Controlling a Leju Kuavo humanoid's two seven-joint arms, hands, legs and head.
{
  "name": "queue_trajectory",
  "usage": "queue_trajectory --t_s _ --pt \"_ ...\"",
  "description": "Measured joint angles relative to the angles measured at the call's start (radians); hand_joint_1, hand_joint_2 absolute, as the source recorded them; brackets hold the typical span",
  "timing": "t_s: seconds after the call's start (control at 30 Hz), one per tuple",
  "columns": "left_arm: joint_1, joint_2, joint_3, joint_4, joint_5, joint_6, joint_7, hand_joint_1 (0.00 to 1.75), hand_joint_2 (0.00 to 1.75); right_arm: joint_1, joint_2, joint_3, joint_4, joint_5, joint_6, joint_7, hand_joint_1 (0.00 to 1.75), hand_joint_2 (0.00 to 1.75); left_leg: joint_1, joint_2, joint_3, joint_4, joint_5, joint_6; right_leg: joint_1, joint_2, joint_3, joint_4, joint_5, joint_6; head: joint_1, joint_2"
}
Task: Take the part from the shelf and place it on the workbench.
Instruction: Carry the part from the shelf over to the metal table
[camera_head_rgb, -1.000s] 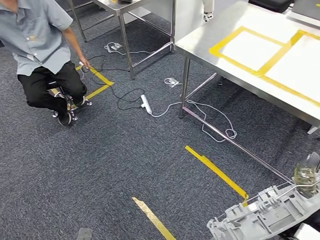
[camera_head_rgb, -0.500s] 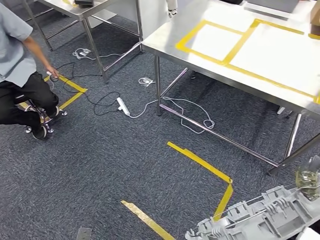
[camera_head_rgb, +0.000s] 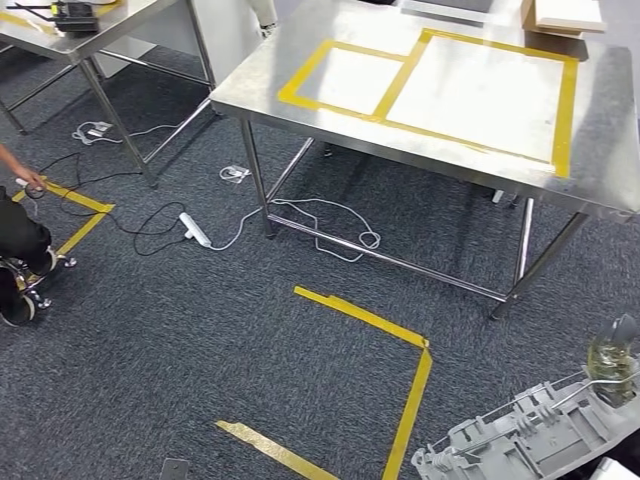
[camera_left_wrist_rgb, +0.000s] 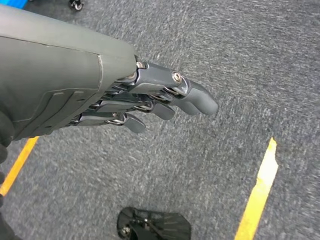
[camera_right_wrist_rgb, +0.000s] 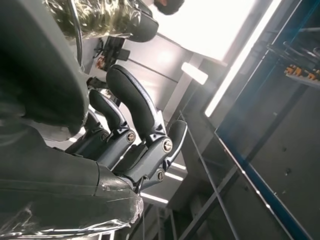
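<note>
The part is a long grey ribbed plastic moulding with a thin wire, low at the right of the head view. My right hand grips it, its dark fingers curled around the part in the right wrist view. The workbench is a steel table ahead, marked with yellow tape rectangles. My left hand hangs over the carpet with fingers stretched out and holds nothing.
Yellow tape lines mark the grey carpet in front of the bench. White cables and a power strip lie by the bench legs. A person crouches on a wheeled stool at the far left. Cardboard boxes sit at the bench's far edge.
The whole view has swung right: the workbench now sits nearer the centre, the person has slid to the left edge. The part stays held in my right hand.
</note>
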Motion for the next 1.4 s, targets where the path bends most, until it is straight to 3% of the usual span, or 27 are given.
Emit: queue_trajectory --t_s 0.03,0.07,0.13,0.2,0.27,0.3,0.33,0.4,0.47,0.5,0.57,0.63,0.7,0.77,0.8,0.83,0.87,0.93,1.0,1.07,1.1,1.17,1.23,1.3,1.33,1.4 --pt "-0.001 -0.001 -0.002 0.000 -0.001 0.000 0.000 0.00 1.75 0.004 0.000 0.000 -0.001 0.000 0.000 -0.001 1.75 1.75 0.000 0.009 0.002 -0.008 0.000 -0.001 -0.002 0.011 -0.005 -0.002 0.003 0.007 -0.001 0.000" --pt "-0.003 -0.002 -0.003 0.000 -0.002 0.000 0.000 0.00 1.75 0.008 0.000 0.000 -0.002 -0.001 0.000 -0.001 1.75 1.75 0.002 0.021 0.004 -0.014 0.003 0.000 -0.002 0.008 -0.011 0.000 0.003 0.012 0.000 0.000" --pt "-0.004 -0.003 -0.005 0.000 -0.002 0.000 -0.001 0.00 1.75 0.008 0.000 0.000 -0.005 -0.001 0.000 -0.001 1.75 1.75 0.006 0.049 0.008 -0.027 0.010 0.003 0.001 -0.039 -0.037 0.042 -0.025 0.021 0.005 0.000" --pt "-0.001 -0.003 -0.005 0.000 -0.002 0.000 -0.002 0.00 1.75 0.007 0.000 0.000 -0.006 -0.001 0.000 -0.001 1.75 1.75 0.005 0.078 0.009 -0.031 0.012 0.006 0.000 -0.099 -0.094 0.162 -0.089 0.029 0.010 0.000" --pt "0.001 -0.004 -0.005 0.000 -0.002 -0.001 -0.002 0.00 1.75 0.009 0.000 0.000 -0.006 -0.001 0.000 -0.001 1.75 1.75 0.004 0.109 0.009 -0.031 0.010 0.006 -0.004 -0.117 -0.146 0.271 -0.127 0.036 0.011 0.000" --pt "0.001 -0.004 -0.005 0.000 -0.002 -0.001 -0.002 0.00 1.75 0.010 0.000 0.000 -0.006 -0.001 0.000 -0.001 1.75 1.75 0.005 0.123 0.009 -0.030 0.009 0.005 -0.007 -0.120 -0.148 0.279 -0.121 0.040 0.011 0.000" --pt "0.001 -0.005 -0.005 0.000 -0.002 -0.001 -0.002 0.00 1.75 0.010 0.000 0.000 -0.006 -0.002 0.000 -0.001 1.75 1.75 0.005 0.136 0.011 -0.030 0.007 0.003 -0.009 -0.125 -0.130 0.247 -0.097 0.042 0.011 0.000" --pt "-0.001 -0.006 -0.005 0.000 -0.002 -0.001 -0.002 0.00 1.75 0.009 0.000 0.000 -0.006 -0.002 0.000 -0.001 1.75 1.75 0.004 0.157 0.016 -0.027 0.001 -0.005 -0.010 -0.162 -0.053 0.109 -0.039 0.046 0.011 0.000" --pt "-0.002 -0.005 -0.005 0.000 -0.002 -0.001 -0.002 0.00 1.75 0.009 0.000 0.000 -0.006 -0.002 0.000 -0.001 1.75 1.75 -0.001 0.174 0.019 -0.021 -0.006 -0.016 -0.008 -0.191 0.001 0.015 -0.014 0.036 0.010 0.000" --pt "-0.002 -0.005 -0.005 0.000 -0.002 -0.001 -0.002 0.00 1.75 0.009 0.000 0.000 -0.006 -0.002 0.000 -0.001 1.75 1.75 -0.004 0.181 0.020 -0.018 -0.009 -0.021 -0.005 -0.193 0.007 0.004 -0.016 0.028 0.010 0.000" --pt "-0.004 -0.005 -0.005 0.000 -0.002 -0.001 -0.002 0.00 1.75 0.012 -0.001 -0.001 -0.006 -0.002 0.000 -0.002 1.75 1.75 -0.004 0.194 0.023 -0.016 -0.013 -0.029 -0.005 -0.170 0.004 0.006 -0.013 0.012 0.009 0.000" --pt "-0.006 -0.005 -0.006 0.000 -0.002 -0.001 -0.002 0.00 1.75 0.012 -0.001 -0.002 -0.007 -0.001 0.000 -0.003 1.75 1.75 0.001 0.166 0.014 0.015 -0.041 -0.038 -0.007 -0.150 0.002 0.004 -0.009 -0.002 0.007 0.000" --pt "-0.005 -0.005 -0.006 0.001 -0.002 -0.001 -0.002 0.00 1.75 0.011 -0.001 -0.002 -0.007 -0.001 0.000 -0.003 1.75 1.75 0.004 0.114 -0.031 0.121 -0.106 -0.043 -0.008 -0.130 0.000 0.003 -0.006 -0.011 0.004 0.000" --pt "-0.001 -0.005 -0.006 0.001 -0.002 -0.001 -0.002 0.00 1.75 0.010 -0.001 -0.002 -0.007 -0.001 0.000 -0.003 1.75 1.75 0.004 0.093 -0.091 0.251 -0.159 -0.042 -0.005 -0.105 -0.001 0.004 -0.005 -0.016 0.004 0.000" --pt "0.001 -0.005 -0.006 0.001 -0.002 -0.001 -0.002 0.00 1.75 0.011 -0.002 -0.003 -0.006 -0.001 0.000 -0.003 1.75 1.75 0.004 0.091 -0.107 0.280 -0.160 -0.040 -0.003 -0.091 -0.001 0.004 -0.004 -0.017 0.004 0.000" --pt "0.002 -0.005 -0.006 0.001 -0.002 -0.001 -0.002 0.00 1.75 0.011 -0.001 -0.003 -0.006 -0.001 0.000 -0.003 1.75 1.75 0.003 0.088 -0.106 0.270 -0.138 -0.035 -0.001 -0.076 -0.001 0.004 -0.003 -0.018 0.004 0.000" --pt "0.002 -0.005 -0.006 0.001 -0.002 -0.001 -0.002 0.00 1.75 0.011 -0.001 -0.003 -0.006 -0.001 0.000 -0.003 1.75 1.75 0.003 0.083 -0.087 0.224 -0.101 -0.028 0.002 -0.062 0.000 0.004 -0.003 -0.018 0.004 0.000" --pt "0.001 -0.003 -0.006 0.001 -0.002 -0.001 -0.002 0.00 1.75 0.010 -0.001 -0.003 -0.006 -0.001 0.000 -0.003 1.75 1.75 0.001 0.039 -0.030 0.089 -0.026 -0.007 0.005 -0.036 0.000 0.006 -0.001 -0.016 0.005 0.000" --pt "0.001 0.000 -0.006 0.001 -0.002 0.000 -0.002 0.00 1.75 0.010 -0.002 -0.003 -0.006 -0.001 0.000 -0.003 1.75 1.75 -0.001 0.001 0.002 0.011 -0.004 0.005 0.003 -0.014 -0.007 0.008 0.003 -0.008 0.005 0.000" --pt "-0.001 -0.001 -0.006 0.001 -0.002 0.000 -0.002 0.00 1.75 0.012 -0.002 -0.003 -0.006 -0.001 0.000 -0.002 1.75 1.75 -0.003 0.009 0.007 -0.004 -0.007 0.005 -0.002 0.007 -0.016 0.005 0.010 0.006 0.004 0.000" --pt "-0.002 -0.002 -0.006 0.001 -0.002 0.000 -0.002 0.00 1.75 0.014 -0.002 -0.003 -0.007 -0.001 0.000 -0.002 1.75 1.75 -0.001 0.022 0.009 -0.011 -0.002 0.005 -0.002 0.004 -0.022 0.008 0.009 0.011 0.004 0.000" --pt "-0.003 -0.004 -0.006 0.001 -0.002 -0.006 -0.003 0.00 1.75 0.013 -0.002 -0.003 -0.009 -0.010 0.011 0.004 1.75 1.75 0.004 0.047 0.013 -0.027 0.007 0.007 0.001 -0.041 -0.050 0.054 -0.022 0.021 0.011 0.000" --pt "0.000 -0.003 -0.006 0.001 0.000 -0.033 -0.011 0.00 1.75 0.008 -0.007 0.006 -0.008 -0.046 0.058 0.031 1.75 1.75 0.004 0.070 0.013 -0.032 0.010 0.009 -0.001 -0.098 -0.104 0.169 -0.086 0.029 0.017 0.000" --pt "0.004 -0.001 -0.006 0.001 0.003 -0.061 -0.019 0.00 1.75 0.005 -0.016 0.023 0.000 -0.073 0.108 0.062 1.75 1.75 0.003 0.091 0.012 -0.031 0.009 0.009 -0.007 -0.117 -0.144 0.265 -0.122 0.037 0.017 0.000" --pt "0.004 0.000 -0.006 0.001 0.004 -0.066 -0.021 0.00 1.75 0.004 -0.020 0.031 0.006 -0.074 0.119 0.073 1.75 1.75 0.003 0.098 0.011 -0.030 0.009 0.008 -0.011 -0.121 -0.139 0.266 -0.115 0.041 0.017 0.000" --pt "0.003 0.001 -0.006 0.001 0.004 -0.067 -0.023 0.00 1.75 0.001 -0.025 0.048 0.017 -0.065 0.124 0.091 1.75 1.75 0.004 0.105 0.012 -0.028 0.008 0.004 -0.016 -0.128 -0.070 0.158 -0.059 0.044 0.018 0.000"
